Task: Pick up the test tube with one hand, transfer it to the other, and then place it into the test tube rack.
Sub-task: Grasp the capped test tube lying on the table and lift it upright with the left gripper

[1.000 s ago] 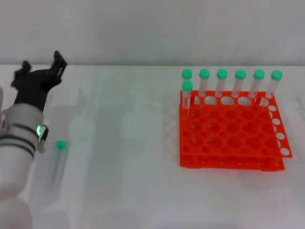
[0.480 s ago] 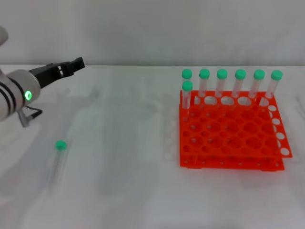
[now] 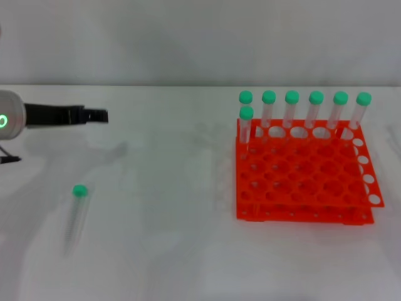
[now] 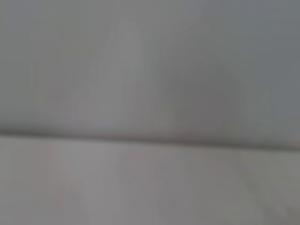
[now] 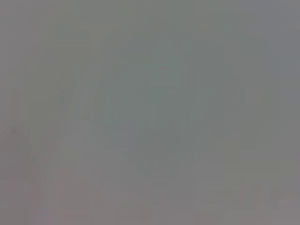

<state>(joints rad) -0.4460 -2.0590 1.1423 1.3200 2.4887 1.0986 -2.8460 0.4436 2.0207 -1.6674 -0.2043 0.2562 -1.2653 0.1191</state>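
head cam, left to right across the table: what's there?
left gripper and lying test tube (overlapping, order unclear) → orange test tube rack holding seven green-capped tubes. Right gripper not in view.

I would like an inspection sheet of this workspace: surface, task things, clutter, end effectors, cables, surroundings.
Surface: white table, no spills seen.
Task things: loose test tube lying flat near the left front, green cap toward the back; orange rack at the right, holding seven capped tubes, six in the back row and one in front of it.
Clutter: nothing seen.
End effectors: left end effector above the table, pointing right, apart from the loose tube; right one not in view.
Cables: nothing seen.
Surroundings: plain grey wall.
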